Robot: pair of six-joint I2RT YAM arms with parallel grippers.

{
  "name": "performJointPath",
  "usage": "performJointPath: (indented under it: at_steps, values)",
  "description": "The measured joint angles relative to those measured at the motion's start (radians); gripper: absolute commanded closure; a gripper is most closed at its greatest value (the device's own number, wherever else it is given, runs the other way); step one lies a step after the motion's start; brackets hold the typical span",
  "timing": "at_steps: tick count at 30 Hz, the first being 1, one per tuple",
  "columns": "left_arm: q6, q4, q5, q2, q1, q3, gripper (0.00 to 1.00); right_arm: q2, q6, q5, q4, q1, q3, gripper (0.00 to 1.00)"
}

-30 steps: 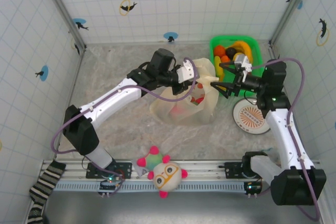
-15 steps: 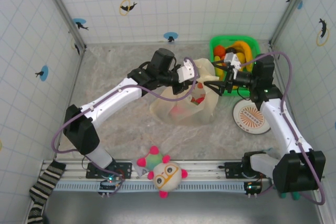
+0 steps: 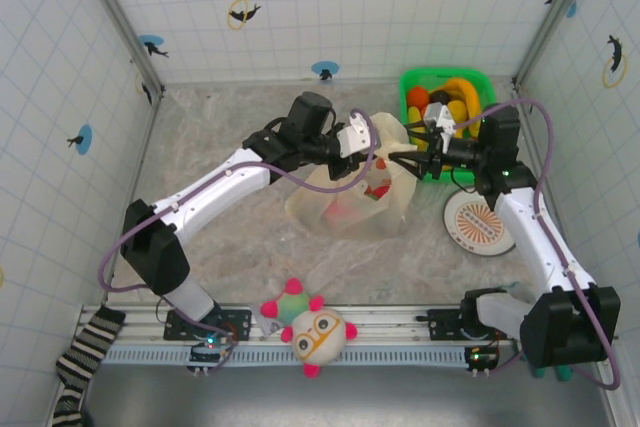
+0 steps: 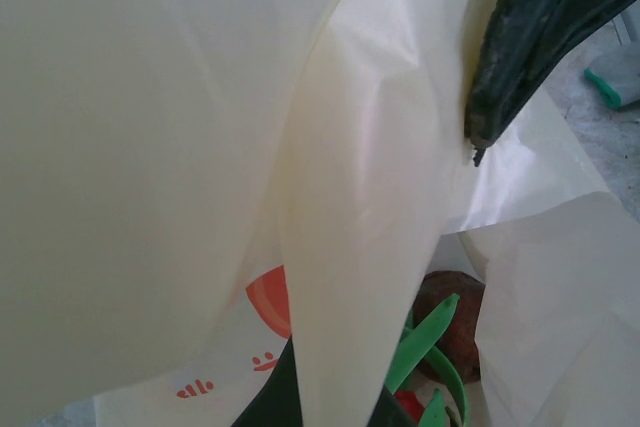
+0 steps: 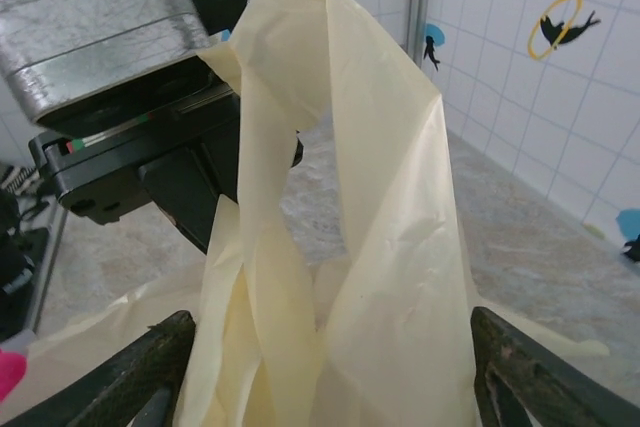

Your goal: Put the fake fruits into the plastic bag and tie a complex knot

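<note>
**Top view.** The plastic bag [image 3: 340, 209] sits at the centre of the frame. One handle strip [image 3: 385, 150] is drawn up and to the right from its mouth. The left gripper [image 3: 372, 147] is clenched on that strip, just above the bag. Over the last second the right gripper [image 3: 397, 157] has travelled left from beside the green basket [image 3: 490, 97], at the upper right, to the raised strip. Its jaws, spread to their widest a second ago, have begun to narrow.

**Right wrist view.** The strip rises as a twisted cream loop through the middle of the frame. One of the dark fingers [image 5: 150, 367] stands at its lower left and the other at its lower right. The jaws flank the film and are still well apart, so it is not yet pinched.

**Left wrist view.** Cream film covers most of the frame. At the lower right a maroon fruit [image 4: 455, 322] lies inside the bag.

**Reading.** Some fake fruits [image 3: 376, 190] show red through the bag wall, while others remain in the basket. The change suggests the work is turning from loading to tying. Once the right jaws close, each arm will hold part of the handle, which a knot requires.
</note>
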Motion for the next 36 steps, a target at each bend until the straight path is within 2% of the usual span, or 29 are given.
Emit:
performJointPath:
  at_steps: [3,7,13,16,20,26,32,36]
  values:
    - [0.0,0.0,0.0,0.0,0.0,0.0,1.0,0.003,-0.003,0.006,-0.004,0.004,0.0,0.43]
    - [0.0,0.0,-0.002,0.006,0.0,0.0,1.0,0.006,-0.005,0.014,-0.004,0.011,0.0,0.61]
    - [-0.001,0.005,-0.006,0.006,-0.001,0.0,0.98,0.007,0.0,0.014,0.0,0.013,0.011,0.99]
    - [-0.002,0.027,-0.006,0.0,-0.001,-0.012,0.88,0.007,0.006,0.014,0.001,0.013,0.018,1.0]
    - [-0.018,0.052,-0.003,-0.027,0.005,-0.053,0.57,0.007,0.006,0.016,0.007,0.013,0.018,1.0]
    - [-0.089,0.112,0.073,-0.101,0.077,-0.131,0.25,0.007,0.01,0.016,0.029,0.013,0.018,1.0]
    - [-0.218,0.246,0.216,-0.182,0.191,-0.216,0.16,0.007,0.013,0.016,0.033,0.017,0.018,1.0]
    - [-0.294,0.325,0.31,-0.183,0.22,-0.235,0.12,0.007,0.013,0.015,0.041,0.02,0.018,1.0]
